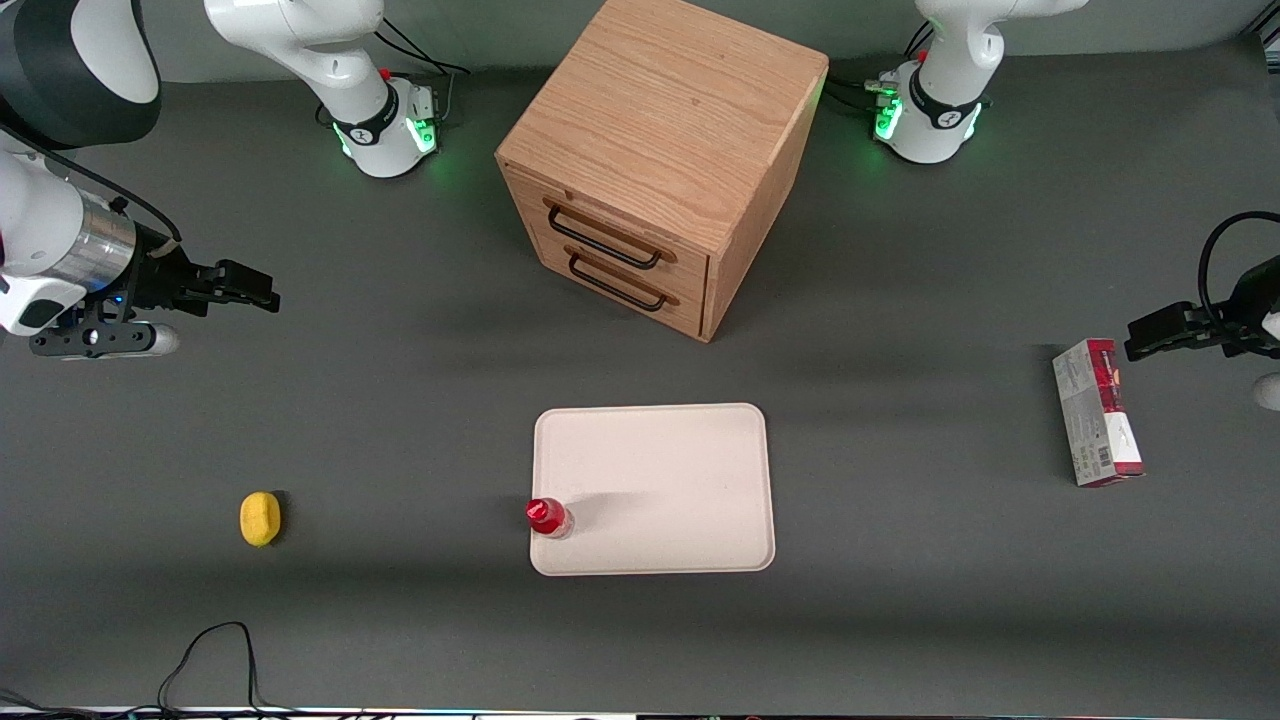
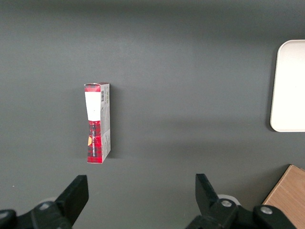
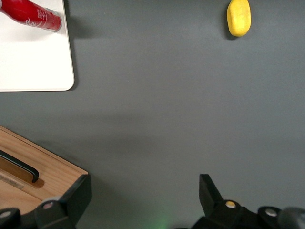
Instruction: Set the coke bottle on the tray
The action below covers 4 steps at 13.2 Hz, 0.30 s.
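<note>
The coke bottle (image 1: 547,517) (image 3: 32,15), red cap and red label, stands upright on the cream-white tray (image 1: 660,480) (image 3: 33,62), at the corner nearest the front camera on the working arm's side. My right gripper (image 1: 262,290) (image 3: 143,193) hangs well above the table toward the working arm's end, far from the bottle and the tray. Its fingers are spread wide open with only bare table between them.
A wooden two-drawer cabinet (image 1: 660,160) (image 3: 28,171) stands farther from the front camera than the tray. A yellow lemon-like object (image 1: 260,519) (image 3: 238,17) lies toward the working arm's end. A red-and-grey carton (image 1: 1097,412) (image 2: 97,121) lies toward the parked arm's end.
</note>
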Tool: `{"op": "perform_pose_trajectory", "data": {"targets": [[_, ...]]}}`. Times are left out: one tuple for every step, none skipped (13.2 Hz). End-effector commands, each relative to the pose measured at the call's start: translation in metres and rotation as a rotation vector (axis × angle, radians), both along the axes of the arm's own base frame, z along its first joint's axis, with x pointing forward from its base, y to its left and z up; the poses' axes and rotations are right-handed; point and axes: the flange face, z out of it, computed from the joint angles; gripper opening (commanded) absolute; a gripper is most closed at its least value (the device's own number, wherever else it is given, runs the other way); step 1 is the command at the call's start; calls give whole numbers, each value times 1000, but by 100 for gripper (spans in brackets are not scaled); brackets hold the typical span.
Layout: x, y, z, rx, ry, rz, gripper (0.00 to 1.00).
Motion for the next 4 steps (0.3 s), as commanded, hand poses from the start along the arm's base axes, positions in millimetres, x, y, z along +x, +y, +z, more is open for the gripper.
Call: {"op": "perform_pose_trajectory", "data": {"targets": [[1,-4,10,-3,-6,10,100],[2,-2,12,-1,-12,12,100],[4,-2,16,1,-19,10,100],[4,2,14,-1,-16,16,100]]}}
